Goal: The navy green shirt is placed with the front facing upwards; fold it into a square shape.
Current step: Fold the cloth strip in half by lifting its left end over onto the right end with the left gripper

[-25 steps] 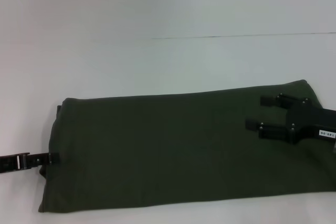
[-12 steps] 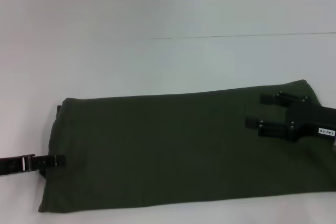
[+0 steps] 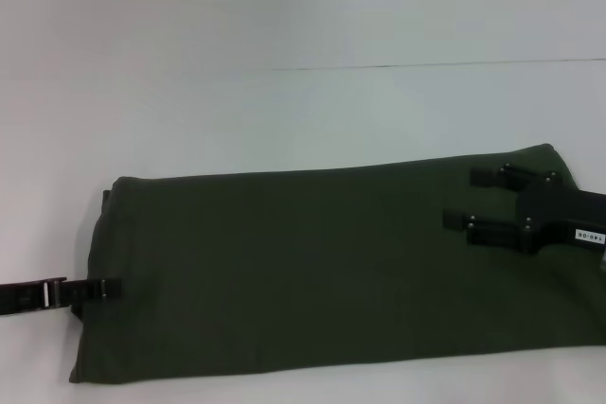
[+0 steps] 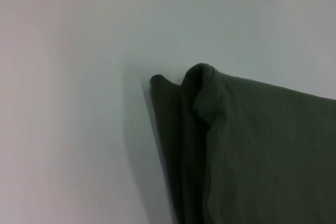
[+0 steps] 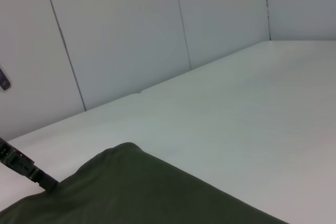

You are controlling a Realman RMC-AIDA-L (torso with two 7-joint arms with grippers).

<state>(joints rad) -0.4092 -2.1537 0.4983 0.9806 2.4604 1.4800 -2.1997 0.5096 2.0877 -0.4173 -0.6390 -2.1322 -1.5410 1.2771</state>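
Note:
The navy green shirt (image 3: pixel 303 272) lies on the white table as a long folded band with its plain green side up; no lettering shows. My left gripper (image 3: pixel 109 288) is low at the band's left edge, reaching just onto the cloth. It also shows in the right wrist view (image 5: pixel 32 174), touching the cloth's edge. The left wrist view shows the shirt's layered folded edge (image 4: pixel 252 150). My right gripper (image 3: pixel 460 201) is open and empty above the band's right part, with its jaws pointing left.
The white table (image 3: pixel 284 111) stretches behind the shirt, with a thin seam line across it. Pale wall panels (image 5: pixel 121 35) stand beyond the table. The shirt's right end runs to the edge of the head view.
My left gripper has slid a little to the right, onto the shirt's left edge. The right gripper and the shirt have barely moved.

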